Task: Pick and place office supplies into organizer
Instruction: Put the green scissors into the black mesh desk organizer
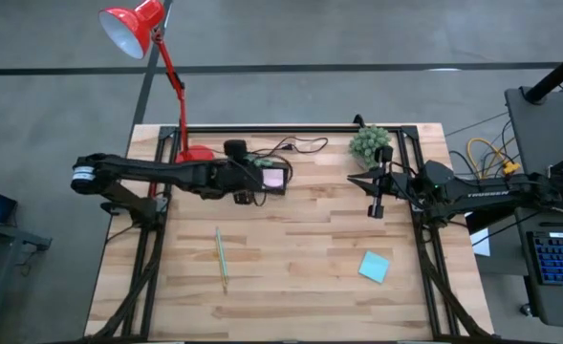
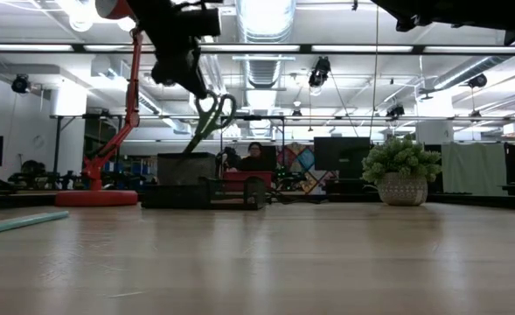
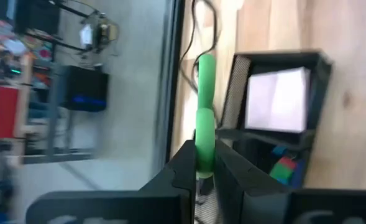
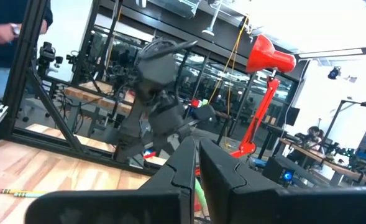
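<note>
The green-handled scissors (image 2: 212, 118) are clamped between the fingers of the left gripper (image 3: 204, 171) and are held in the air, tilted, with the blades angled down toward the taller section of the organizer (image 2: 187, 181). In the left wrist view the green handle (image 3: 204, 118) is seen pinched tightly between the two dark fingers. The organizer (image 1: 270, 179) is placed at the far side of the counter (image 1: 300, 258), near the base of the red lamp (image 1: 157, 57). A pink pad (image 1: 273, 178) is seen in its low tray. A pencil (image 1: 221, 258) and a teal pad (image 1: 375, 267) are left lying on the counter, well apart. The right gripper (image 1: 376, 210) is held near the plant (image 1: 370, 142), its fingers pressed together on nothing.
</note>
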Robot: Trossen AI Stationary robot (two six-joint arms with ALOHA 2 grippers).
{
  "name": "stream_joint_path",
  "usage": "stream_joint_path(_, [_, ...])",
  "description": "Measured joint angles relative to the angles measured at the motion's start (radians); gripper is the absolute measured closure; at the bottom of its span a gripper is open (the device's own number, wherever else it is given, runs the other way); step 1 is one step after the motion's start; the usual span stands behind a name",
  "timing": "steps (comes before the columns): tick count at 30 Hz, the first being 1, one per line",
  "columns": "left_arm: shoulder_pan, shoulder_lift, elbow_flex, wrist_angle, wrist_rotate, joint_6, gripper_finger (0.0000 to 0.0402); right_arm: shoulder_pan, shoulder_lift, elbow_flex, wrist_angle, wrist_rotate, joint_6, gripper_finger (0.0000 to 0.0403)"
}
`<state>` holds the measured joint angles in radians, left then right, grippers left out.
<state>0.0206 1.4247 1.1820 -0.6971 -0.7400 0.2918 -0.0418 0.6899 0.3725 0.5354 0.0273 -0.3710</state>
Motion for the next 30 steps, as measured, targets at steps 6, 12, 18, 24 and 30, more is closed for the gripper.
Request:
stream_joint_path(6, [0.031, -0.079, -0.007, 0.009, 0.113, -0.079, 0.0389, 0.000, 0.000, 0.000, 0.000, 0.000, 0.000, 0.0390])
stream_joint_path(12, [0.069, -0.130, -0.009, 0.008, 0.156, -0.153, 0.0389, 0.000, 0.000, 0.000, 0.002, 0.000, 0.001, 0.0390])
stream_joint_path(18, [0.129, -0.139, -0.026, -0.003, 0.168, -0.204, 0.0389, 0.000, 0.000, 0.000, 0.002, 0.000, 0.003, 0.0390])
stream_joint_path(24, [0.196, -0.108, -0.026, -0.001, 0.277, -0.234, 0.0389, 0.000, 0.000, 0.000, 0.002, 0.000, 0.003, 0.0390])
stream_joint_path(30, [0.249, -0.072, -0.028, -0.003, 0.299, -0.234, 0.0388, 0.000, 0.000, 0.000, 0.002, 0.000, 0.002, 0.0390])
